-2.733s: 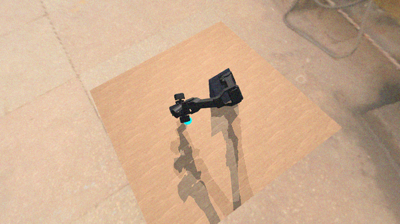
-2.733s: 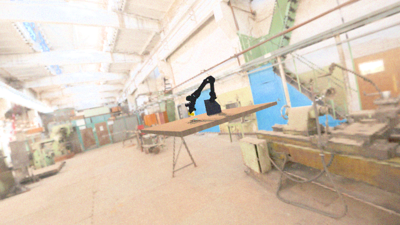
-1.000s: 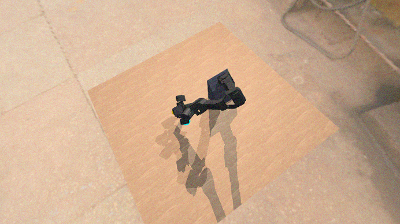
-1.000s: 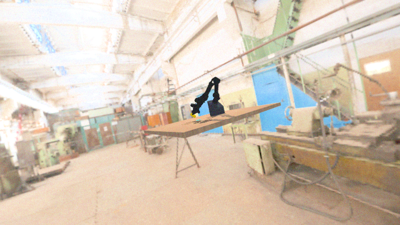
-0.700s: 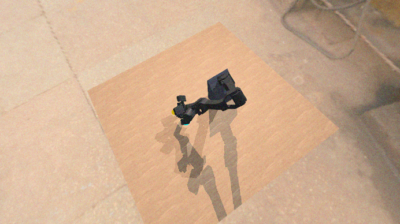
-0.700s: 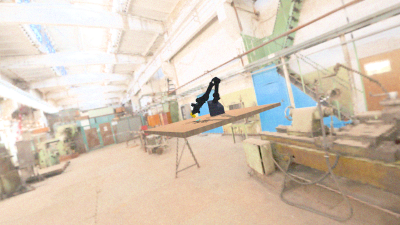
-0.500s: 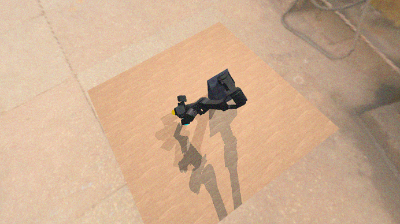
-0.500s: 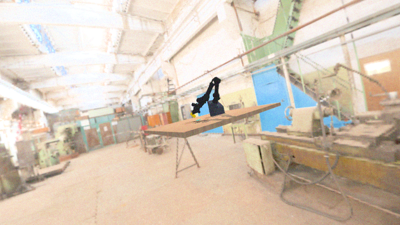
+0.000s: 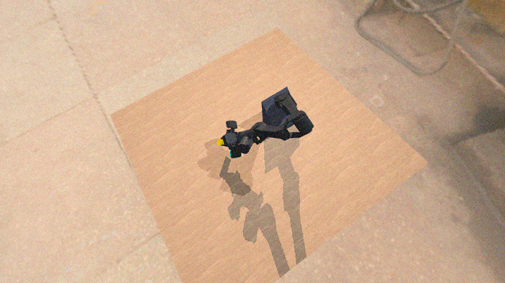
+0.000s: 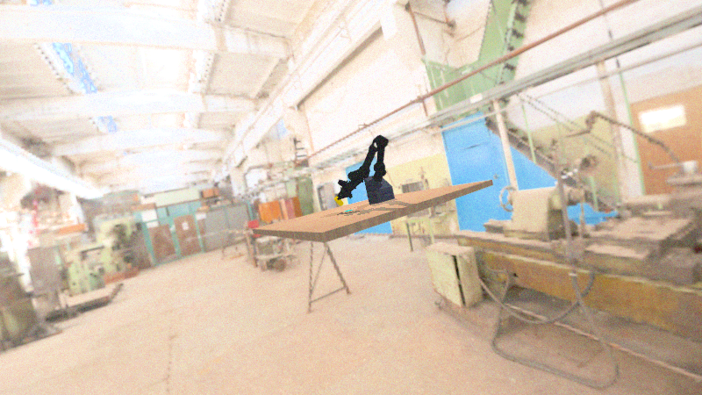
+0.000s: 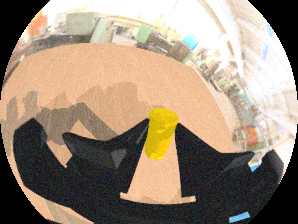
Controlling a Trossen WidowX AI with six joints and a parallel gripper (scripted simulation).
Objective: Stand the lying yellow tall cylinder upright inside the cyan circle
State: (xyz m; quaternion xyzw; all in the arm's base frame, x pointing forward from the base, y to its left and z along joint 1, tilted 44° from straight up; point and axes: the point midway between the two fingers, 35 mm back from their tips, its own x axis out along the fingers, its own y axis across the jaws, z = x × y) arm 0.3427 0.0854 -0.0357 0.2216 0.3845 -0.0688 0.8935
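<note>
The yellow tall cylinder (image 9: 219, 142) (image 10: 339, 201) (image 11: 162, 131) is between the fingers of my gripper (image 9: 223, 141) (image 10: 340, 197) (image 11: 162, 124), which is shut on it. In the exterior view the cylinder hangs above the table, under the gripper's tip; its exact tilt is too small to tell there. In the wrist view its far end sticks out past the fingertips. The cyan circle (image 9: 230, 154) (image 10: 348, 211) lies flat on the table, mostly hidden by the gripper in the top view. The cylinder is off to one side of it. The circle does not show in the wrist view.
The wooden table top (image 9: 331, 174) (image 10: 304, 228) (image 11: 200, 110) carries the dark arm base (image 9: 278, 109) (image 10: 378, 191). The arm reaches from the base over the table. Dark shadows of the arm fall across the wood beside the circle.
</note>
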